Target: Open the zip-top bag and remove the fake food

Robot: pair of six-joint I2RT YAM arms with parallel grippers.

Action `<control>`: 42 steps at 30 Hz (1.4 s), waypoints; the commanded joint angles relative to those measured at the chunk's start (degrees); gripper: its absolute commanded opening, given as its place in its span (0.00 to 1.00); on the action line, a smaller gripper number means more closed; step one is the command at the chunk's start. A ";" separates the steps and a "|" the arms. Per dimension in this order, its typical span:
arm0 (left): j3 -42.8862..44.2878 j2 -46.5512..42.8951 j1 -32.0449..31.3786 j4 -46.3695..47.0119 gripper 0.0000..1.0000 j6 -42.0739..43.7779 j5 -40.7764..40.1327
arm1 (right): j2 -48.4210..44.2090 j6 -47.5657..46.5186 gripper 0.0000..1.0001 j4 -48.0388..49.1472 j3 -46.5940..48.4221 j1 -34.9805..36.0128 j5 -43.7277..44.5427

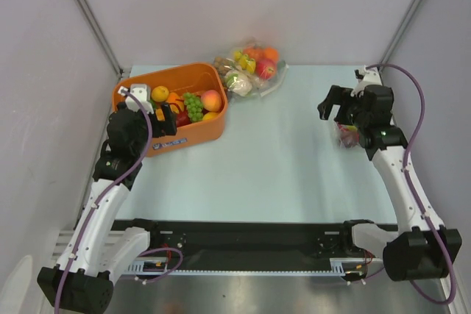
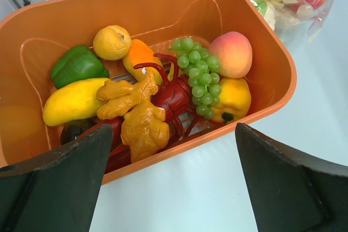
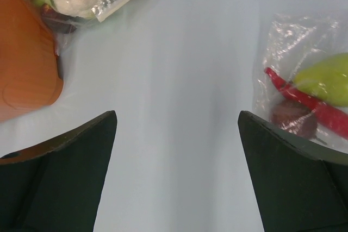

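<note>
Both arm bases sit at the near edge in the overhead view. The left gripper (image 1: 163, 117) hangs over the orange bin (image 1: 210, 134) and the right gripper (image 1: 335, 112) above a small clear bag (image 1: 346, 137), both spread wide and empty. The zip-top bag (image 1: 246, 79) with the fake food (image 1: 263, 64) lies far back beside the bin, untouched, so opening has not begun.

From the left wrist, grapes (image 2: 198, 77) and a red lobster (image 2: 175, 97) fill the bin.

From the right wrist, a red chilli (image 3: 312, 104) shows in the small bag. Next, both grippers likely must reach forward to pin the zip-top bag and pinch its seal; the bin crowds the left approach.
</note>
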 commanded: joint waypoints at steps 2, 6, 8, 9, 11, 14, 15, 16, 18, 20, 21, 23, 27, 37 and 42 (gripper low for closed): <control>1.81 -0.48 -0.15 0.66 1.00 1.54 0.75 | 8.74 -0.43 1.00 6.74 6.33 4.45 0.04; 1.99 0.05 -0.15 0.39 1.00 1.72 0.92 | 20.18 -3.60 1.00 8.68 17.28 11.13 3.39; 1.99 0.14 -0.15 0.30 1.00 1.63 1.01 | 25.71 -5.00 1.00 9.91 21.70 14.03 3.92; 1.90 0.05 -0.15 0.39 1.00 1.63 1.01 | 30.87 -5.53 1.00 10.44 23.81 14.83 3.84; 1.81 0.14 0.03 0.39 1.00 1.72 1.01 | 35.73 -7.02 1.00 12.02 30.14 17.20 3.92; 1.81 0.31 0.47 0.39 1.00 1.63 1.01 | 45.14 -9.30 1.00 14.57 37.44 19.23 5.41; 1.90 0.40 0.64 0.30 1.00 1.72 1.10 | 48.56 -9.84 1.00 15.62 38.76 20.36 5.50; 1.90 0.49 1.17 0.21 1.00 1.63 1.27 | 50.50 -10.28 1.00 16.59 39.90 20.63 5.77; 1.99 0.40 1.78 0.30 1.00 1.37 1.98 | 53.76 -10.37 1.00 18.26 43.60 21.69 6.29; 1.90 0.31 3.18 0.30 1.00 0.93 4.06 | 58.42 -12.30 1.00 18.36 47.19 22.48 7.69; 1.90 0.40 4.15 0.56 1.00 0.67 4.78 | 61.04 -13.96 1.00 18.27 48.08 23.44 8.05; 1.81 0.40 5.12 0.74 1.00 0.14 6.45 | 63.26 -15.72 1.00 18.53 50.27 24.32 11.27; 1.63 -0.04 6.53 1.27 1.00 -0.48 7.86 | 67.66 -19.33 1.00 18.97 53.27 25.91 20.16; 1.11 0.05 6.62 1.53 1.00 0.05 10.50 | 74.60 -19.78 0.48 18.82 60.90 24.68 24.50; 1.11 0.75 6.62 1.62 1.00 0.14 13.13 | 72.68 -18.81 0.10 14.94 61.36 23.72 13.62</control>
